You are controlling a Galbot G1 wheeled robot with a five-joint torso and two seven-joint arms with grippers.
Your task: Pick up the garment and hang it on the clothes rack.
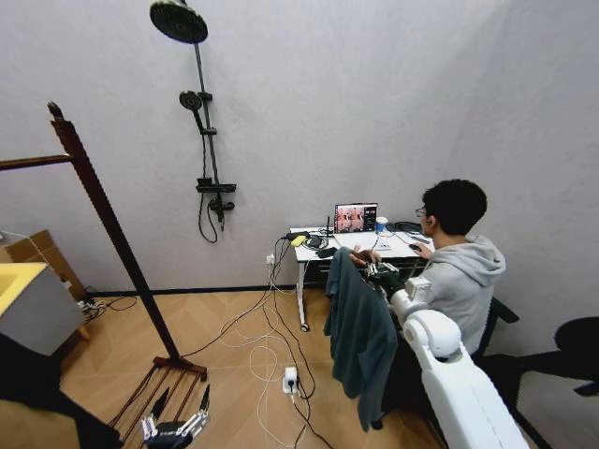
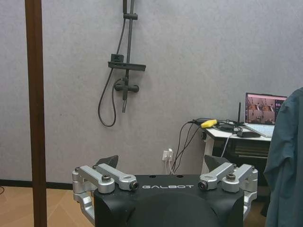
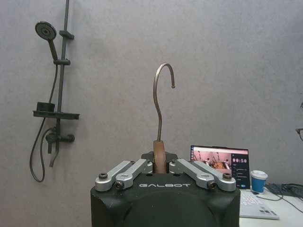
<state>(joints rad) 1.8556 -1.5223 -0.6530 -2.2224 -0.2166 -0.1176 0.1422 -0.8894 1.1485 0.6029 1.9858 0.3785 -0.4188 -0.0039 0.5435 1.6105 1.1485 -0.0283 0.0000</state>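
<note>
While the left gripper (image 1: pixel 175 427) hangs low by the robot's left side, fingers spread and holding nothing, the right gripper (image 3: pixel 160 163) is clenched on the wooden neck of the hanger (image 3: pixel 159 153), metal hook (image 3: pixel 163 94) upright above it. Garment (image 1: pixel 360 332): dark teal, draped from that hanger, held aloft in front of the robot's right arm, clear of the floor. Clothes rack (image 1: pixel 108 220): far left, well apart from the garment, bar bare. Step judged: carrying, pickup done. Next calls for bringing the hook across and over the bar.
</note>
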